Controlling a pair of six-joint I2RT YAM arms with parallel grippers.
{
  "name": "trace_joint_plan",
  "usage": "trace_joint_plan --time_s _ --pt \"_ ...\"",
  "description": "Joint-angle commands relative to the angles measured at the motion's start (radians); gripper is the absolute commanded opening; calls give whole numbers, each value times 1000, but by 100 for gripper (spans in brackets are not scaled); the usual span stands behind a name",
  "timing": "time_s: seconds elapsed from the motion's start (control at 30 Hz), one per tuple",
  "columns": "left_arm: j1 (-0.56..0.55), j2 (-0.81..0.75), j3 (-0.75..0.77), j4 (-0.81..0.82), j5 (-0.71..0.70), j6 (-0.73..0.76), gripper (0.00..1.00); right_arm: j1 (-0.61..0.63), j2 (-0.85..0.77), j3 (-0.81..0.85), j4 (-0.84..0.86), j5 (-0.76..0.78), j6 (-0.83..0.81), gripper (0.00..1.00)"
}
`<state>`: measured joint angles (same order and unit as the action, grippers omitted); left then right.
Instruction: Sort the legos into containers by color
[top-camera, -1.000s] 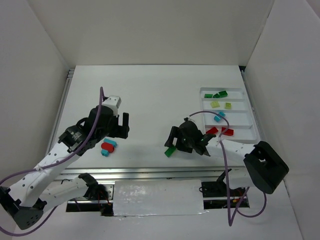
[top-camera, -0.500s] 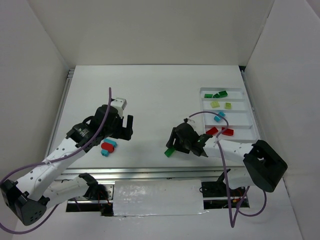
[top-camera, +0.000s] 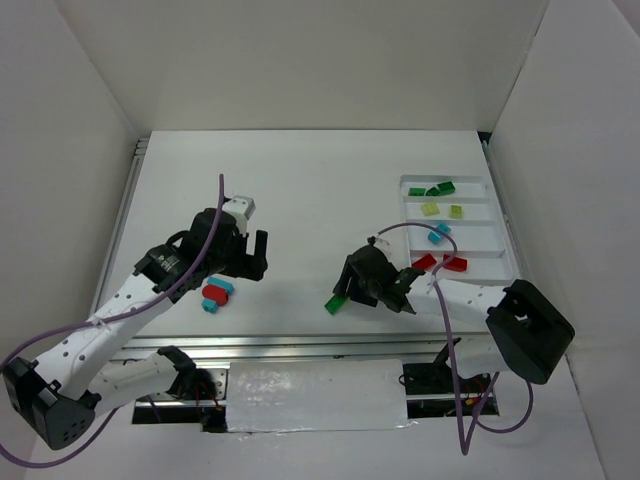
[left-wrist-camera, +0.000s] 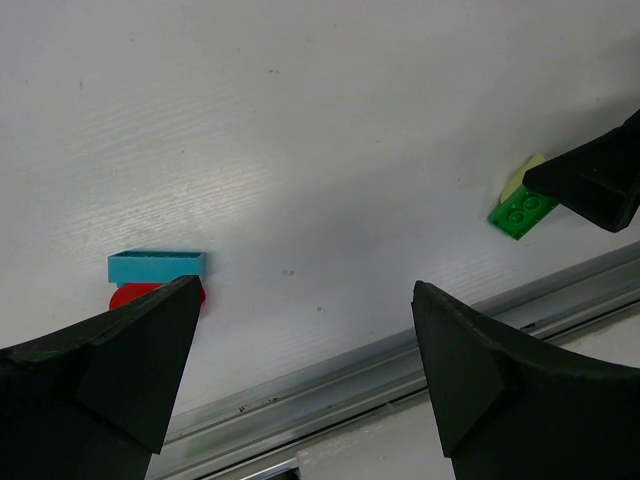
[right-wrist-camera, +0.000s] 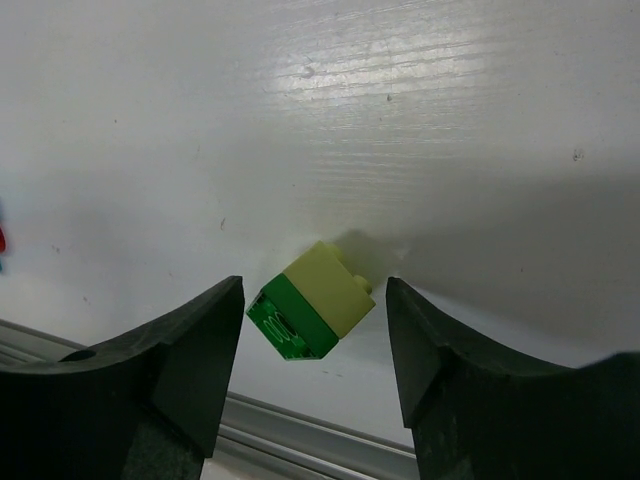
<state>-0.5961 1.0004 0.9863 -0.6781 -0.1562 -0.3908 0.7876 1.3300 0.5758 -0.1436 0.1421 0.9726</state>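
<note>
A dark green brick (right-wrist-camera: 292, 316) stuck to a yellow-green brick (right-wrist-camera: 333, 285) lies tilted on the table between the jaws of my right gripper (right-wrist-camera: 313, 292), which is open and not touching it. In the top view this pair (top-camera: 336, 303) sits at the tip of the right gripper (top-camera: 346, 290). My left gripper (top-camera: 252, 256) is open and empty. A cyan brick (left-wrist-camera: 157, 266) on a red brick (left-wrist-camera: 150, 296) lies by its left finger; they also show in the top view (top-camera: 215, 293). The white tray (top-camera: 497, 228) holds dark green (top-camera: 440, 188), yellow-green (top-camera: 430, 209), cyan (top-camera: 438, 233) and red (top-camera: 455, 264) bricks in separate compartments.
A metal rail (top-camera: 300, 345) runs along the table's near edge, just below both grippers. White walls enclose the table on the left, back and right. The right gripper's finger (left-wrist-camera: 595, 180) shows at the right edge of the left wrist view.
My left gripper has moved a little to the right and stopped. My right gripper has stayed in place, and the green and yellow-green pair has shifted slightly left.
</note>
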Motion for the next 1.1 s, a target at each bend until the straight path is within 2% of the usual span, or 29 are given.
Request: trace_joint_plan --time_s 0.0,0.13,0.37,0.47,0.53,0.7,0.73,0.83,0.87,1.07 --pt "9 13 3 32 23 24 99 10 12 41 -2 16 -5 67" --pt "18 20 3 32 30 27 100 10 34 45 13 -1 -11 72" --pt "22 15 0 37 41 27 100 12 61 42 49 -53 -23 69" --pt "25 17 0 35 43 27 99 10 66 47 38 -39 -18 61" --pt "24 12 0 34 41 26 99 10 57 42 36 -27 -12 51" --pt "25 4 0 35 38 21 99 10 40 36 41 -19 -8 32" --pt "25 4 0 34 41 21 100 10 34 35 44 -22 -8 25" --pt "25 4 0 38 64 18 100 10 28 36 64 -35 -17 18" --pt "24 0 2 41 73 17 99 12 28 42 64 -36 -20 7" --pt "28 -35 3 83 230 17 100 9 -32 61 82 -45 -57 0"
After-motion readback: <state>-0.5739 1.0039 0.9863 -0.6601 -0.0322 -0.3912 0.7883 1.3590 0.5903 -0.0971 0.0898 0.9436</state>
